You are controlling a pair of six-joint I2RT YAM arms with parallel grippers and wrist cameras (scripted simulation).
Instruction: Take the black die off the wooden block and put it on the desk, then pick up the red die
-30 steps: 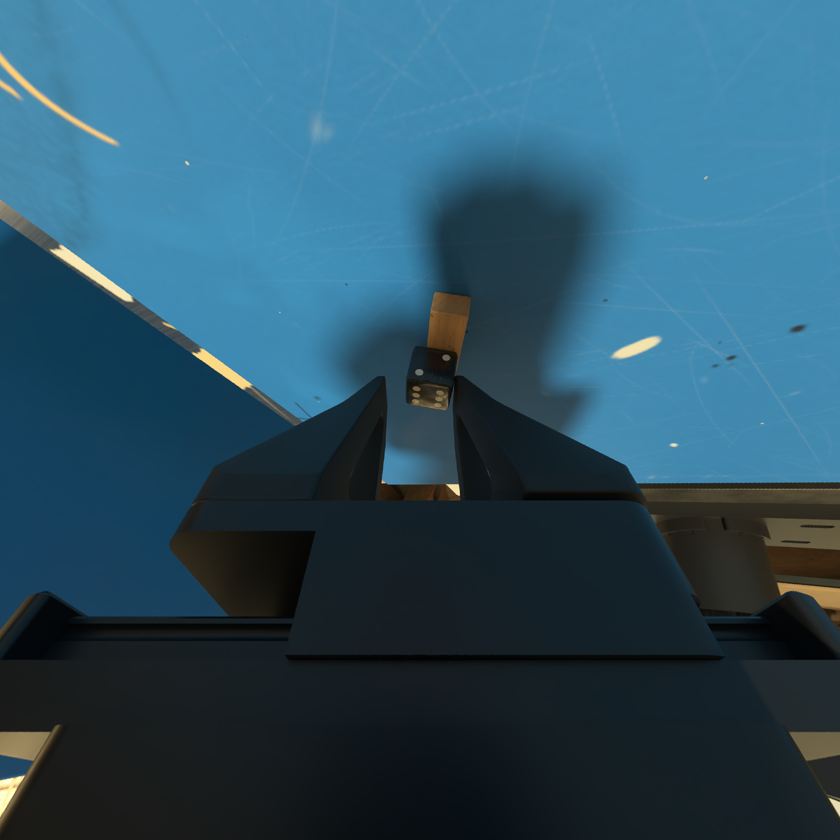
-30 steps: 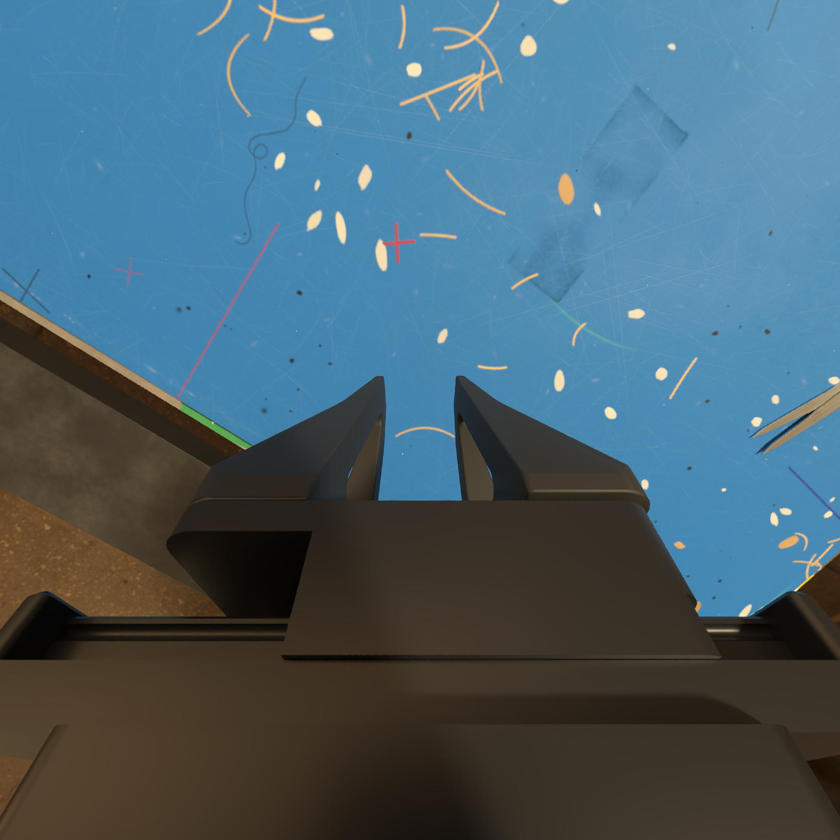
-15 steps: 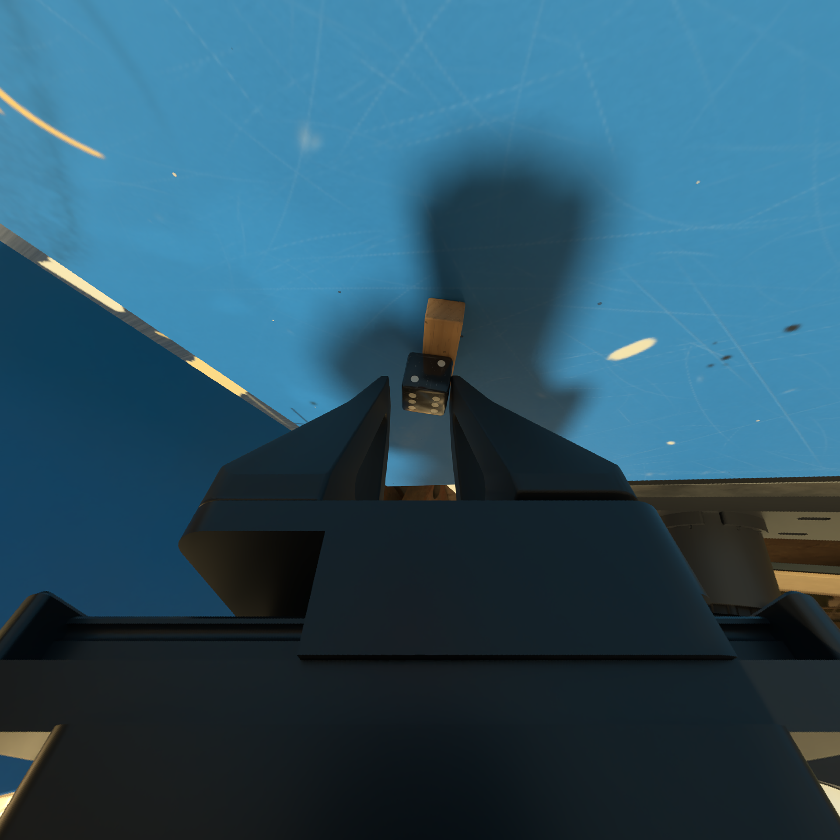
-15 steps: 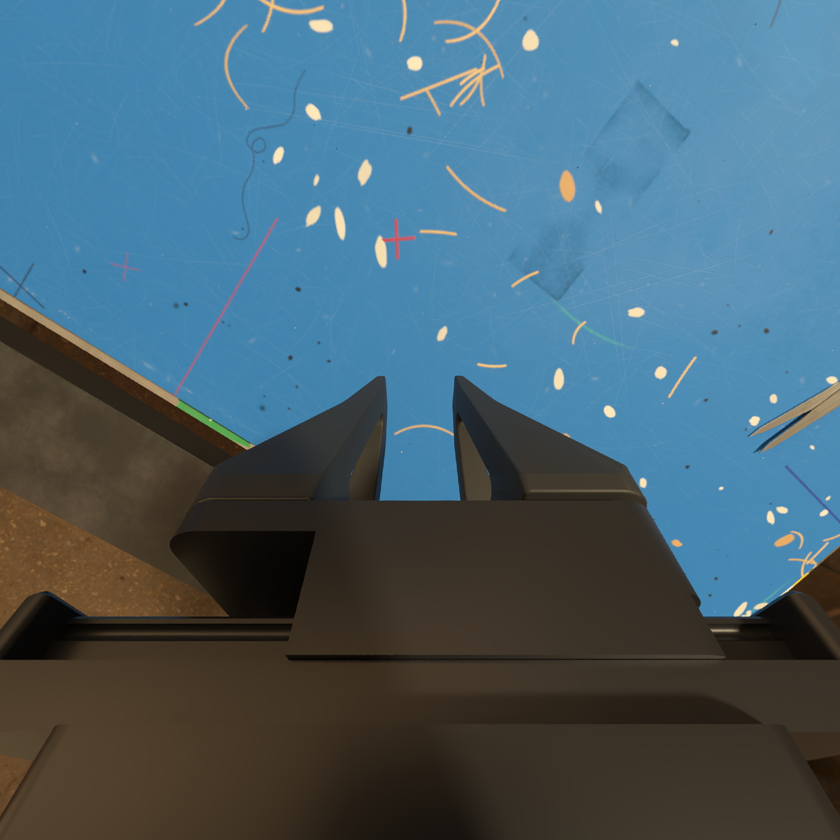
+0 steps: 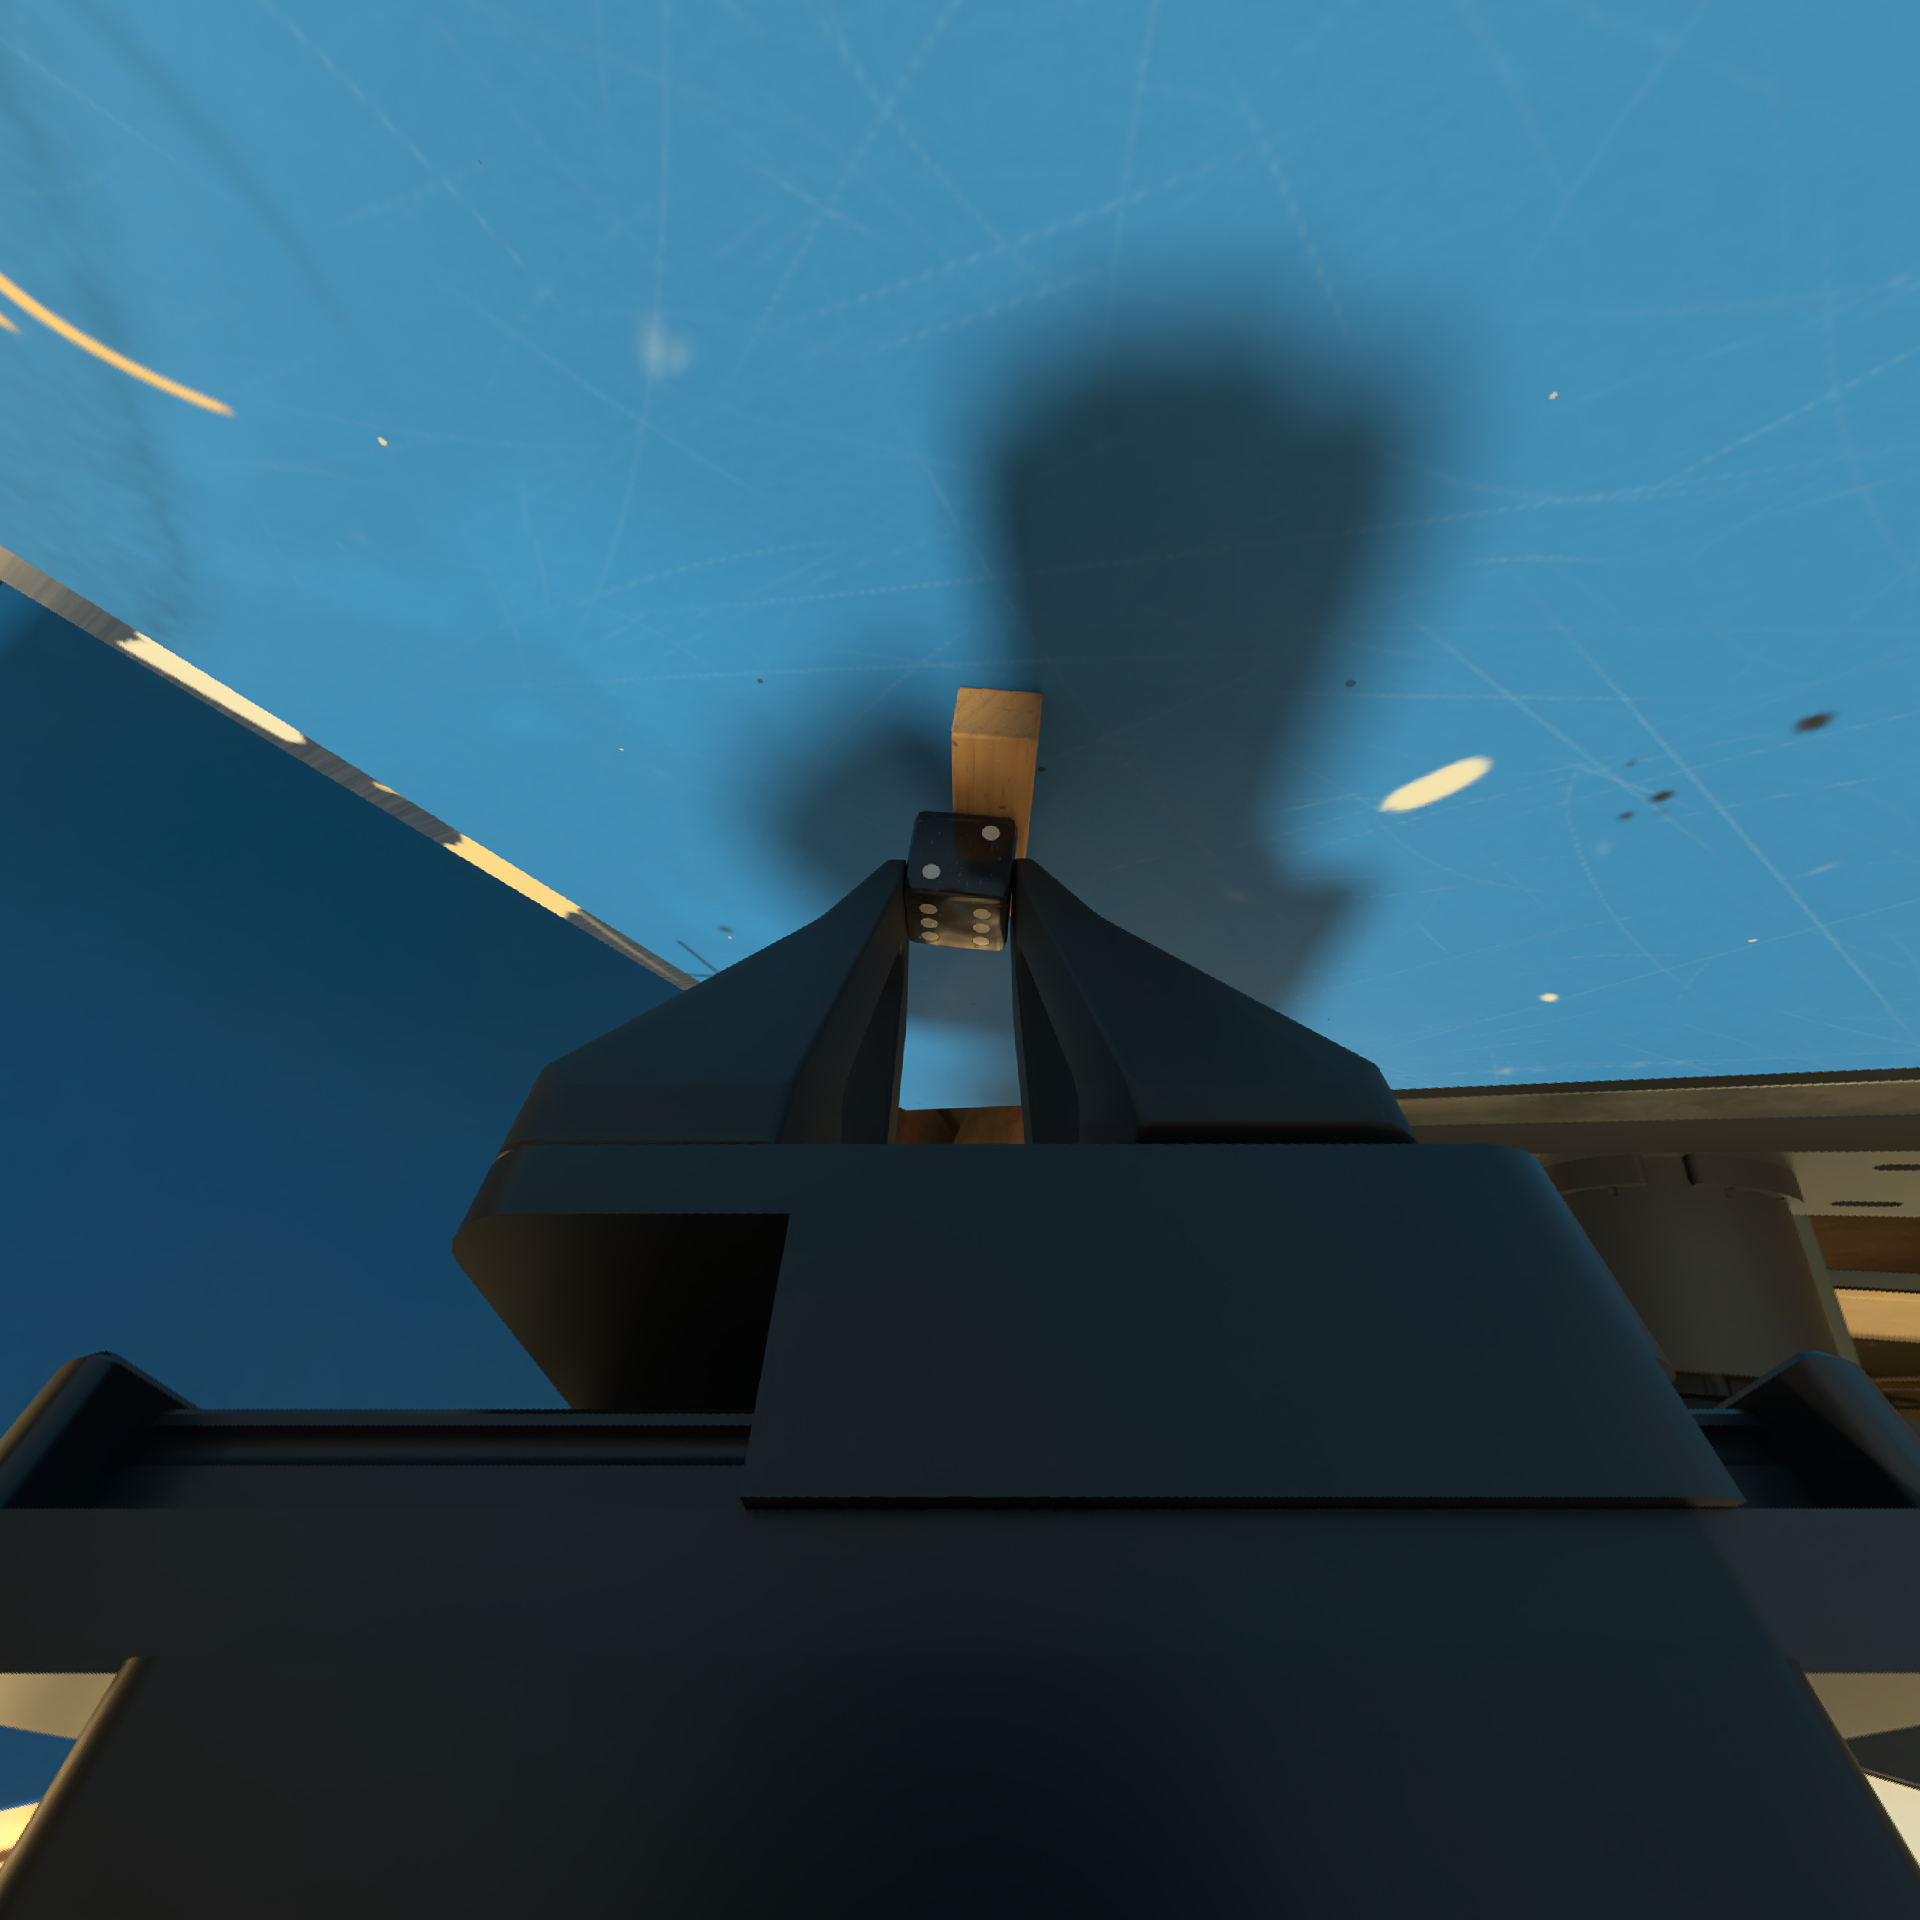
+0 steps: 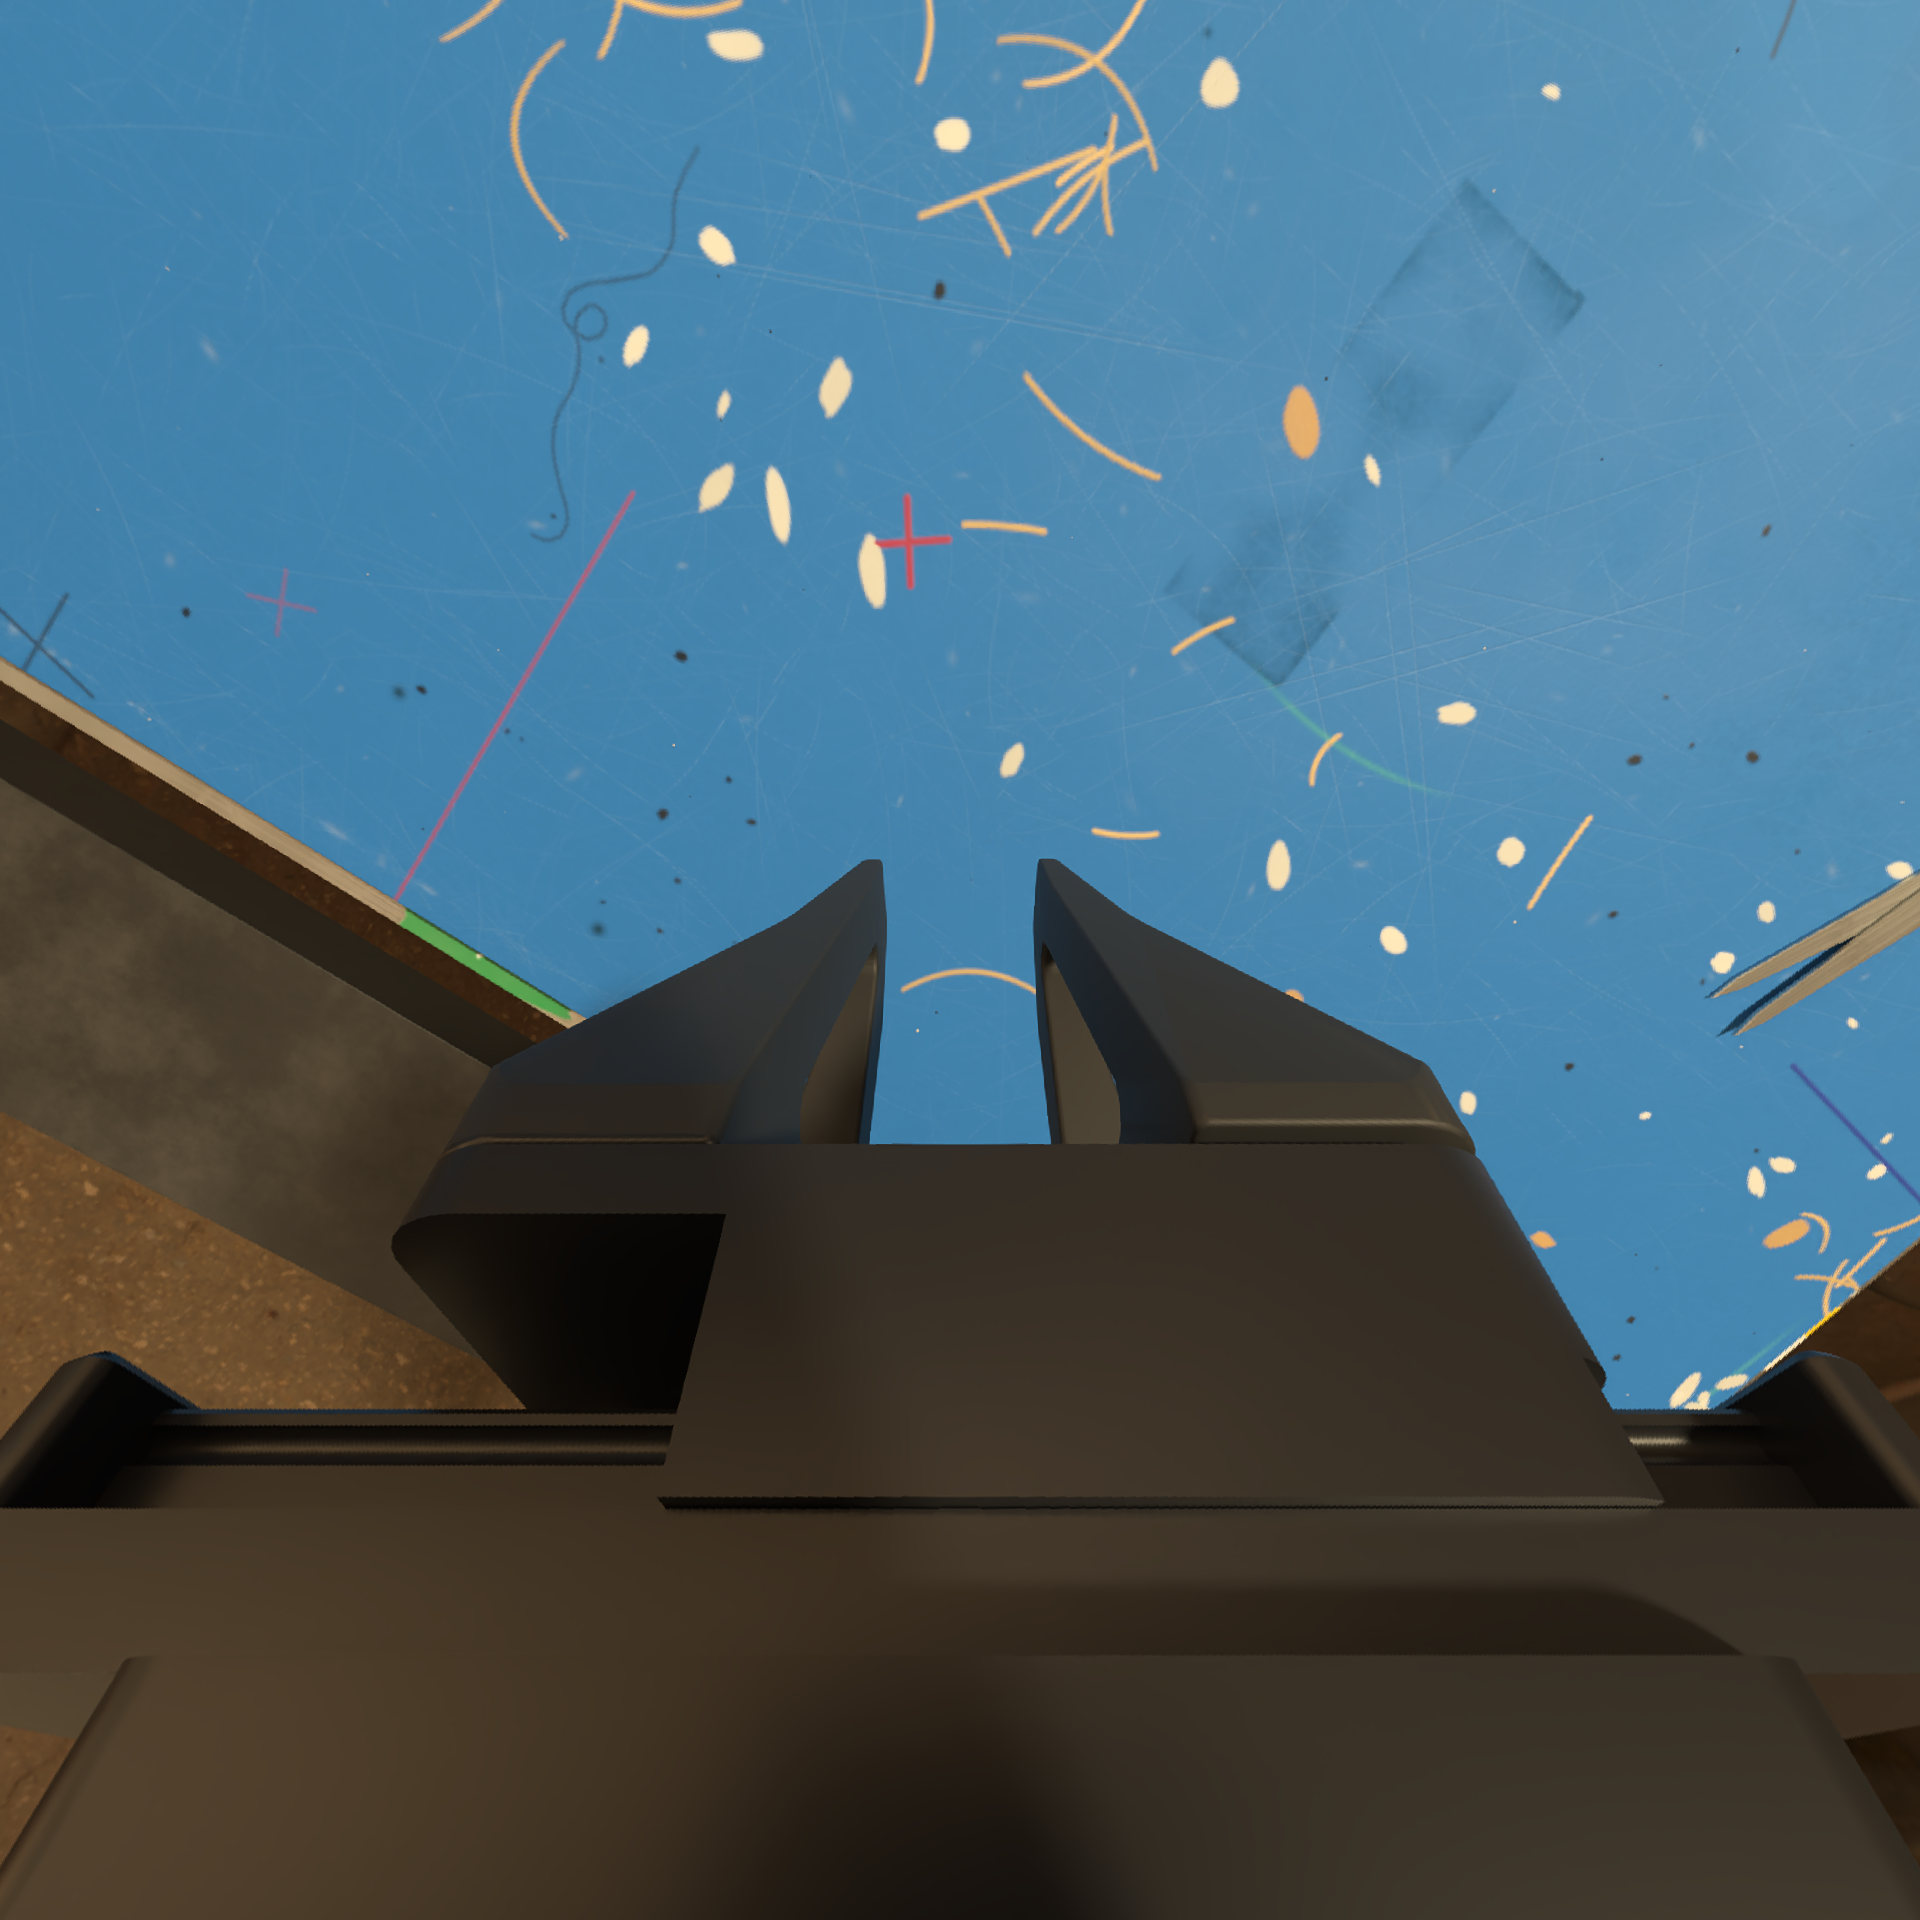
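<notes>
Left wrist view: left gripper (image 5: 958, 891) had its fingertips clamped on the black die (image 5: 959, 881), wooden block (image 5: 995, 764) just beyond the tips. Right wrist view: right gripper (image 6: 960, 883) held fingers apart over the blue desk (image 6: 1195, 675), nothing between them

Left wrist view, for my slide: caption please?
Left gripper fingertips flank small black white-pipped die before upright wooden block on blue desk.

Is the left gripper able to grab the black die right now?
Probably yes. The black die sits right between the tips of the left gripper, one finger at each side, nothing blocking. The wooden block stands just behind it.
</notes>
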